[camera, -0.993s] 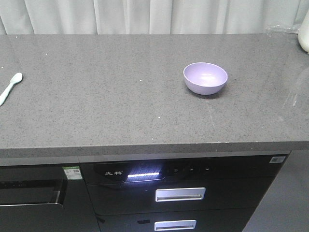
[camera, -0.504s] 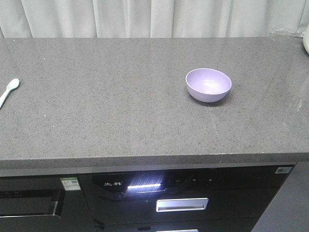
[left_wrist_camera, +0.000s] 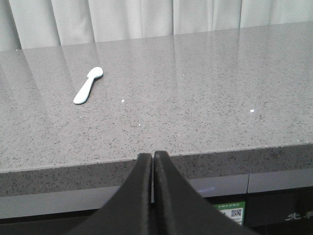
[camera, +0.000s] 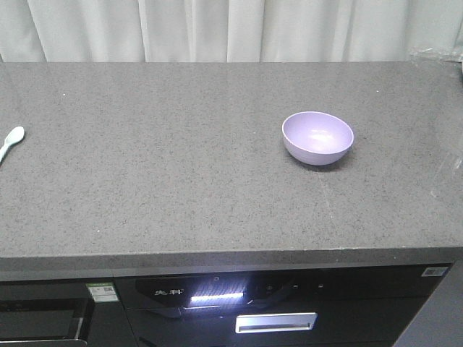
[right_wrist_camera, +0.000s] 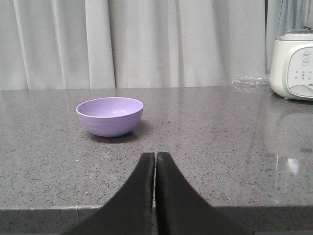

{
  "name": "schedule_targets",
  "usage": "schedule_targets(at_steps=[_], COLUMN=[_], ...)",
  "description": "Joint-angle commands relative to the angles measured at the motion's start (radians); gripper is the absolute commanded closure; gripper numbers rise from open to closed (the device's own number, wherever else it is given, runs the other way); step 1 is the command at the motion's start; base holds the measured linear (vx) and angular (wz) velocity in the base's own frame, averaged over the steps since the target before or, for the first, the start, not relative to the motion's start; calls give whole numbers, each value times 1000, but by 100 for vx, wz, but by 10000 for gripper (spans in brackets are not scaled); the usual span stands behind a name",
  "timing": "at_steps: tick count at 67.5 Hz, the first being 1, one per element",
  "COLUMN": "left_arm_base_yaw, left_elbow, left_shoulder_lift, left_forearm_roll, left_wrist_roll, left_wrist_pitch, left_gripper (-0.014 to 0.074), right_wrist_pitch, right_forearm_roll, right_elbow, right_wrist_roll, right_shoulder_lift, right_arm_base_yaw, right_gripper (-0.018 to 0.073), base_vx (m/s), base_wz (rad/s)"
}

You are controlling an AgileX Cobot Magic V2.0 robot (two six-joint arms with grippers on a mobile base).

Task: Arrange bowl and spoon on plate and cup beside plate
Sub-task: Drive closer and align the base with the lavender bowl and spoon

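Note:
The lavender bowl (camera: 317, 137) stands upright and empty on the grey counter, right of centre; the right wrist view shows the bowl (right_wrist_camera: 110, 116) ahead and to the left. The mint-green spoon (camera: 10, 142) lies at the counter's left edge, partly cut off, and the left wrist view has the spoon (left_wrist_camera: 88, 85) lying far ahead on the left. My left gripper (left_wrist_camera: 153, 154) is shut and holds nothing, hanging at the counter's front edge. My right gripper (right_wrist_camera: 155, 154) is shut too, empty, short of the bowl. The plate and the cup are out of view.
The grey stone counter (camera: 181, 166) runs the width of the view, with white curtains behind it. A white rice cooker (right_wrist_camera: 293, 66) stands at the back right, crumpled clear plastic (right_wrist_camera: 247, 81) beside it. Black appliance fronts with metal handles (camera: 275, 322) sit below the counter edge.
The front view has shifted: the bowl and counter sit lower and slightly right, the spoon has slid towards the left edge, and the white appliance at the right has left the frame.

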Motion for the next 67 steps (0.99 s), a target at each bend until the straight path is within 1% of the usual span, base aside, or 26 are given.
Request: schedule_targets(at_steps=[1, 67], left_arm_base_yaw=[1, 1], left_elbow=[-8, -8], left_shoulder_lift=[-15, -15], left_forearm_roll=[-8, -8], left_wrist_roll=[-10, -10], left_wrist_pitch=[-72, -72], left_gripper=[603, 603], right_wrist_pitch=[-77, -77], right_forearm_roll=[-7, -7], right_elbow=[4, 4], right_wrist_roll=[-3, -3], right_shoulder_lift=[-7, -7], right_arm_base_yaw=[2, 2], right_gripper=[562, 562], base_vx=[7, 5], base_wz=[1, 1])
